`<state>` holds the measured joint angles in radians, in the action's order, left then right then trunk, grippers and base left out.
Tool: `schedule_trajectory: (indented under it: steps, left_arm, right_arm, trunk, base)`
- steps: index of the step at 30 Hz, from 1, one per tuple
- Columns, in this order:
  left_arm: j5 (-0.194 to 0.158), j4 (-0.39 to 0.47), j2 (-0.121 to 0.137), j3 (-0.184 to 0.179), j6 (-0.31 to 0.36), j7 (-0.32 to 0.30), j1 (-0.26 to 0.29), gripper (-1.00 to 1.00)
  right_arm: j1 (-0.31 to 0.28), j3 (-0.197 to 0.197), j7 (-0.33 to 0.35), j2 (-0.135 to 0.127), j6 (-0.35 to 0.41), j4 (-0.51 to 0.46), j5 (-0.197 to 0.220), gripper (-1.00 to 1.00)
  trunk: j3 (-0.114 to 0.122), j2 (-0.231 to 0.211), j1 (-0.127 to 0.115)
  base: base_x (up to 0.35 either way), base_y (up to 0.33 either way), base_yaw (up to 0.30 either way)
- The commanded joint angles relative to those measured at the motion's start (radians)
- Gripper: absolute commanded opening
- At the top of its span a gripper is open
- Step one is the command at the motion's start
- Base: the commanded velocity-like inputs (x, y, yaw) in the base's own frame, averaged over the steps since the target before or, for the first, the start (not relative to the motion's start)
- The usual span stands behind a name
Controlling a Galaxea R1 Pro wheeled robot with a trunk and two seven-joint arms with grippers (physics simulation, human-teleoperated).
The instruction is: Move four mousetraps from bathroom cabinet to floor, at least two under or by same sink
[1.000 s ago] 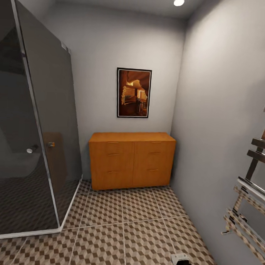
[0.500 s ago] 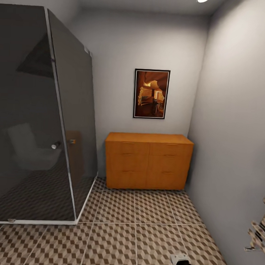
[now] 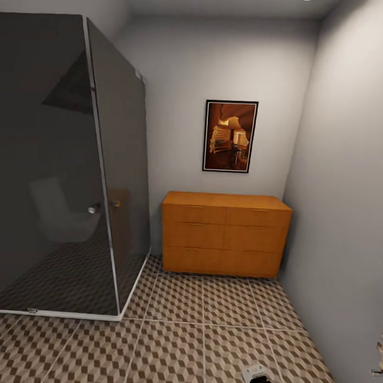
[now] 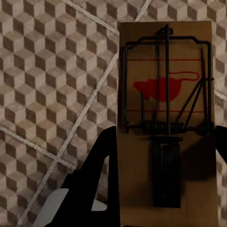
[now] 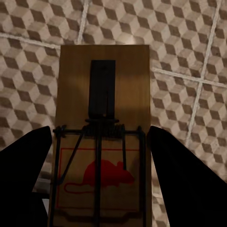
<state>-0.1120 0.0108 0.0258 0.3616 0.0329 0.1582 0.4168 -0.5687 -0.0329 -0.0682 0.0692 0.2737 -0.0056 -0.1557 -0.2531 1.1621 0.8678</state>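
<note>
**Both hands carry traps above the tiles**

The left hand (image 4: 163, 156) is closed on a mousetrap (image 4: 165, 109), and the right hand (image 5: 101, 175) grips a second mousetrap (image 5: 104, 132), both held over the bathroom floor (image 3: 173, 352). Farther off, the cabinet (image 3: 225, 234) stands against the back wall, beside a dark glass shower enclosure (image 3: 59, 169) and below a framed picture (image 3: 229, 136).

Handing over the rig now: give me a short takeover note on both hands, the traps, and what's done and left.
Left hand: shut on a mousetrap, held above the bathroom floor.
Right hand: shut on a second mousetrap, also above the tiles.
Cabinet: straight ahead against the far wall, drawers shut, beside the glass shower.
Done: two traps in hand.
Left: set both down by the sink, which isn't in sight here; the other two traps aren't visible either.
</note>
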Motion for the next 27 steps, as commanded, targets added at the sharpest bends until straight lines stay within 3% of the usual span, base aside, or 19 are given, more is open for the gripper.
schedule_trajectory:
  steps: [1,27]
  left_arm:
    - [-0.012,0.002,0.001,-0.003,0.002,0.003,0.0,-1.0]
    - [-0.019,0.001,0.0,-0.003,-0.004,0.004,0.0,-1.0]
  right_arm:
    - [-0.001,-0.003,-0.002,0.001,0.005,-0.001,-0.008,-1.0]
    - [0.0,-0.003,-0.012,0.001,-0.03,0.015,-0.011,-1.0]
  trunk:
    - [-0.001,0.001,0.0]
    - [-0.001,0.001,0.0]
  base:
    - [0.0,0.0,0.251]
    - [0.0,0.0,0.276]
